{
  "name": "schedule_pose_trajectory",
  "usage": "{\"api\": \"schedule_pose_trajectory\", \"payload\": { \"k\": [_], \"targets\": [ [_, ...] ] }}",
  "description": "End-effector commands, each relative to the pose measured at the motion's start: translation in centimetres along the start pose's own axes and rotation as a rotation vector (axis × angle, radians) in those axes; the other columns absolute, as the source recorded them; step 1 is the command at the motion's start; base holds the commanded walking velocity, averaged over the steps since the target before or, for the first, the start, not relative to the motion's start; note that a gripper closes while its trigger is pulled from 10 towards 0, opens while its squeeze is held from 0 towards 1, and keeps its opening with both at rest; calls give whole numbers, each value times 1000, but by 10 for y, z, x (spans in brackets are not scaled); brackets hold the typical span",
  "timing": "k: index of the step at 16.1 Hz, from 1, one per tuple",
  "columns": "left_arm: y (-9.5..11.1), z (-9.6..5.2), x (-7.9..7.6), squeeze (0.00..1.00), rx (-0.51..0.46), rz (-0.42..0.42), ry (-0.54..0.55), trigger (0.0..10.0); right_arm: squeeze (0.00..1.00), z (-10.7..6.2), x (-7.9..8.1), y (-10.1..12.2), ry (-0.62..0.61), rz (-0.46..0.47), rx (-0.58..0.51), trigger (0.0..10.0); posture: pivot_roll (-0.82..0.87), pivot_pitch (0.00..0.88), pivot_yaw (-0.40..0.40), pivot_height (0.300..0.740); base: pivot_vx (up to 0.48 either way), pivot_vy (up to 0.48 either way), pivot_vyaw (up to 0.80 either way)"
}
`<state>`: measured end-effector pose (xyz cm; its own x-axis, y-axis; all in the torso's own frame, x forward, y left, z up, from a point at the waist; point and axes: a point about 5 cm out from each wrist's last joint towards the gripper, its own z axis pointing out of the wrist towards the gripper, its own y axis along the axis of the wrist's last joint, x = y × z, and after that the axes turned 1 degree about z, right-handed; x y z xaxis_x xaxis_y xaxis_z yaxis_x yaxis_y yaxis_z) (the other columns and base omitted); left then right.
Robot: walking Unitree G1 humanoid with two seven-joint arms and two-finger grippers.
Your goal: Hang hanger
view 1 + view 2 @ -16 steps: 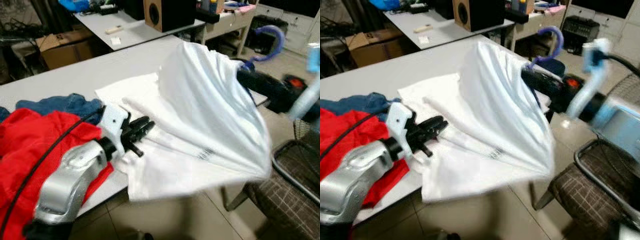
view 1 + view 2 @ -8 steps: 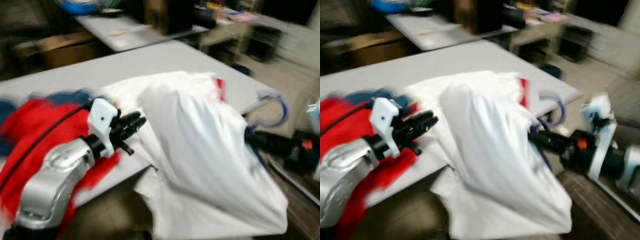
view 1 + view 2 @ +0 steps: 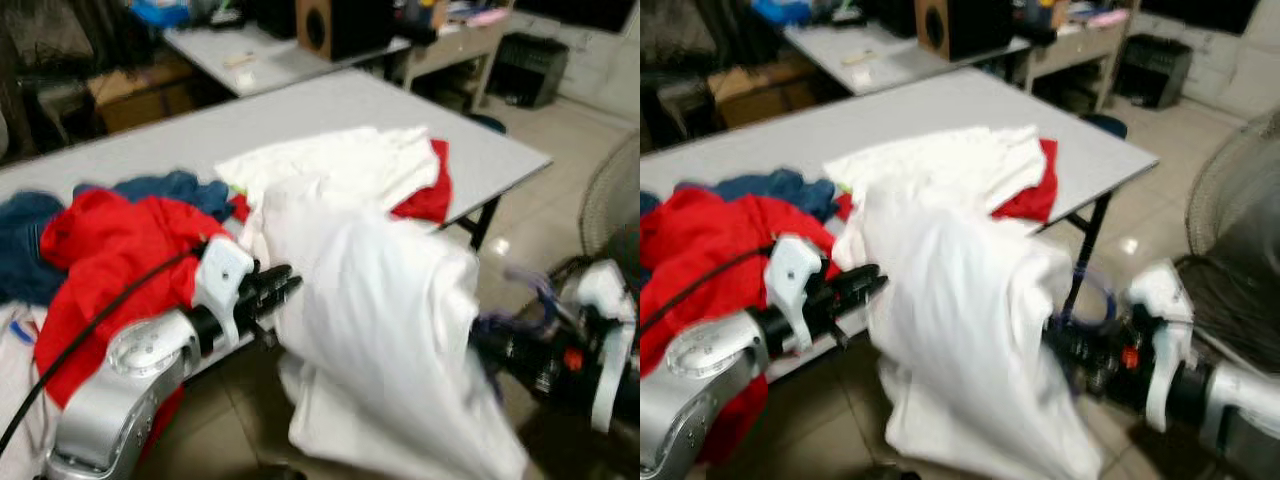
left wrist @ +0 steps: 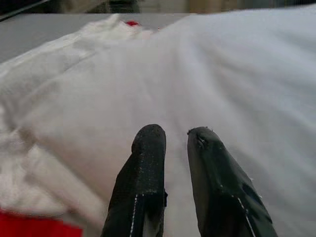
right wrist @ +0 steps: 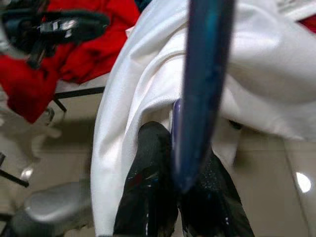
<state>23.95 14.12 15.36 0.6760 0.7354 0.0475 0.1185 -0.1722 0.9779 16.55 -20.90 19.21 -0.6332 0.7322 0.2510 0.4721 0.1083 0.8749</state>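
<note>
A white shirt (image 3: pixel 385 335) hangs on a blue-purple hanger (image 5: pixel 202 74) in front of the grey table (image 3: pixel 330 110), draping down past the table's near edge. My right gripper (image 3: pixel 1072 352) is low on the right, shut on the hanger's stem, and its fingers (image 5: pixel 150 190) are half buried in the cloth. The hanger's hook (image 3: pixel 1095 300) sticks out just above that gripper. My left gripper (image 3: pixel 272 290) is at the shirt's left side, fingers (image 4: pixel 147 165) together with only a narrow slit between them and nothing held, right against the white fabric (image 4: pixel 207 79).
On the table lie a red garment (image 3: pixel 110 250), blue clothes (image 3: pixel 160 190), and a second white garment (image 3: pixel 340 165) over another red one (image 3: pixel 428 195). A round fan (image 3: pixel 612 195) stands at the right. Behind are another table (image 3: pixel 280 55), a speaker (image 3: pixel 335 22) and a cardboard box (image 3: pixel 140 95).
The camera has swung and the view has shifted. My right gripper has drawn the hanger and shirt off the table, lower and nearer to me. The left gripper stays beside the shirt.
</note>
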Motion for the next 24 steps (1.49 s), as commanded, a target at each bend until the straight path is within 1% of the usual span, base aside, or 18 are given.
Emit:
{"api": "schedule_pose_trajectory", "payload": {
  "k": [1, 3, 5, 7, 8, 9, 11, 14, 15, 16, 17, 18, 19, 20, 21, 24],
  "targets": [
    [3, 0, 1, 0, 1, 27, -3, 10000, 0, -2, 8, 1, 19, -36, -13, 10000, -18, 39, 82, 740, -326, 0, 0],
    [1, 3, 1, 0, 7, 29, -8, 10000, 0, -3, 1, 2, -46, -41, -41, 10000, -28, 40, 91, 740, -377, 0, 0],
    [-1, 5, 1, 0, 11, 33, -4, 10000, 0, -1, 0, 2, -68, -46, -50, 10000, -28, 40, 89, 740, -298, 0, 0],
    [-3, 7, 3, 0, 18, 38, 27, 10000, 0, 2, 2, -4, -73, -41, -38, 10000, -27, 41, 83, 740, 0, 0, 0],
    [-7, 6, 3, 0, 22, 13, 47, 10000, 0, 4, 7, -12, -56, -24, -14, 10000, -26, 42, 75, 740, 0, 0, 0],
    [-11, 5, 2, 0, 33, 15, 47, 10000, 0, 5, 11, -15, -32, -21, 3, 10000, -26, 42, 74, 740, 0, 0, 0],
    [-13, 3, 1, 0, 38, 15, 43, 10000, 0, 4, 13, -20, -17, -12, 28, 10000, -26, 44, 72, 740, 0, 0, 0],
    [-20, 3, 5, 0, 48, 20, 75, 10000, 0, 9, 2, -30, -98, 8, 36, 10000, -24, 43, 70, 740, 0, 0, 0],
    [-25, 3, 7, 0, 50, 11, 103, 10000, 0, 15, -2, -36, -155, 44, 8, 10000, -24, 42, 69, 740, 0, 0, 0],
    [-31, 0, 7, 0, 61, 4, 115, 10000, 0, 20, -2, -46, -176, 92, 2, 10000, -21, 40, 68, 740, 0, 0, 0],
    [-35, -2, 5, 0, 70, 5, 109, 10000, 0, 22, 0, -54, -171, 114, 18, 10000, -21, 40, 68, 740, 0, 0, 0],
    [-34, -2, 4, 0, 69, 6, 106, 10000, 0, 26, 1, -63, -184, 92, 49, 10000, -19, 40, 66, 740, 0, 0, 0],
    [-34, -2, 5, 0, 68, 5, 107, 10000, 0, 28, -1, -66, -200, 98, 54, 10000, -20, 39, 68, 740, 0, 0, 400],
    [-35, -2, 5, 0, 69, 1, 106, 10000, 0, 31, -5, -66, -229, 88, 51, 10000, -20, 39, 69, 740, 0, 0, 800],
    [-36, -3, 5, 0, 72, 1, 105, 10000, 0, 33, -6, -67, -236, 55, 51, 10000, -21, 40, 70, 740, 0, 0, 800],
    [-47, -5, 2, 0, 102, -11, 93, 10000, 0, 39, -10, -71, -259, 12, 66, 10000, -22, 38, 69, 740, 0, 0, 800]
  ]
}}
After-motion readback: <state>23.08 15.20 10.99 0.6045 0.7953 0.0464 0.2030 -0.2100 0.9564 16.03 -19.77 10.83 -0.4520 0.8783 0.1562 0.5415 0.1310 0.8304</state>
